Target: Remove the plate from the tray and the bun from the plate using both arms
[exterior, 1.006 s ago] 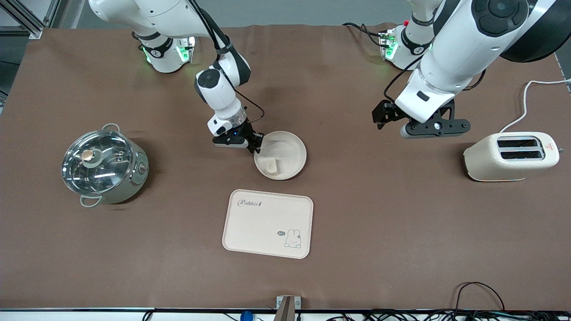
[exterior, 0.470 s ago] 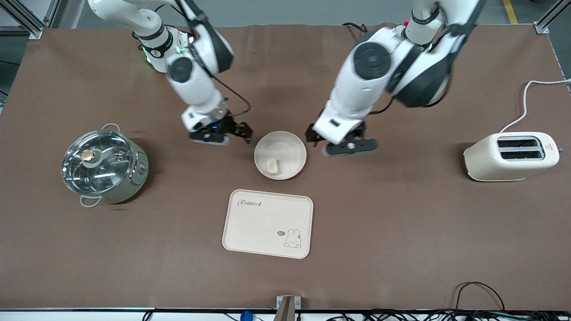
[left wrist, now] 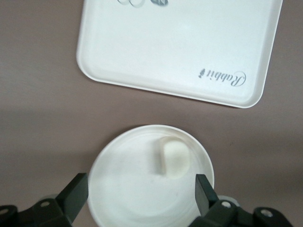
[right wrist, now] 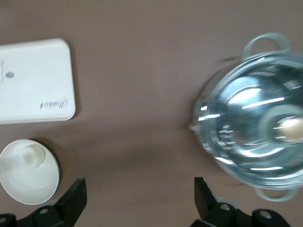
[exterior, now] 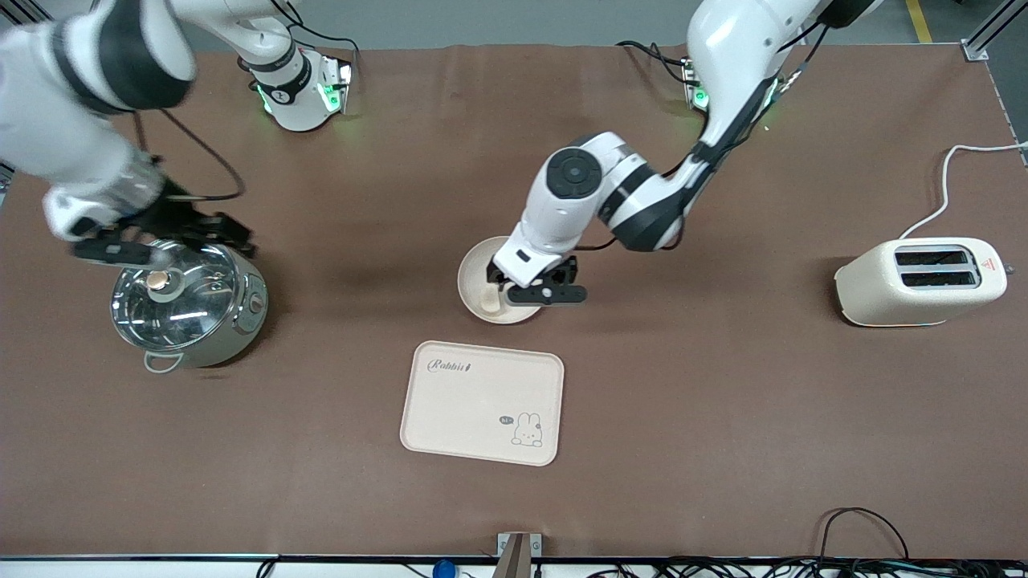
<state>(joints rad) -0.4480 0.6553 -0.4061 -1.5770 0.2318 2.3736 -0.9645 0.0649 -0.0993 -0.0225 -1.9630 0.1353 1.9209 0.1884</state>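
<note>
left end effector point(exterior: 514, 291) over plate point(exterior: 474, 277), bun point(exterior: 491, 301) inside

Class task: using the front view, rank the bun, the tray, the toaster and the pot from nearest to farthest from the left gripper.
Left gripper is over the plate, open.
1. Bun: on the plate, under the gripper.
2. Tray: nearer the camera than the plate.
3 and 4. Pot, toward the right arm's end, and toaster, toward the left arm's end: the pot is nearer.

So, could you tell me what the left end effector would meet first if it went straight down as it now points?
Probably the plate: the open left end effector hangs over it, with the bun just off its centre line.
</note>
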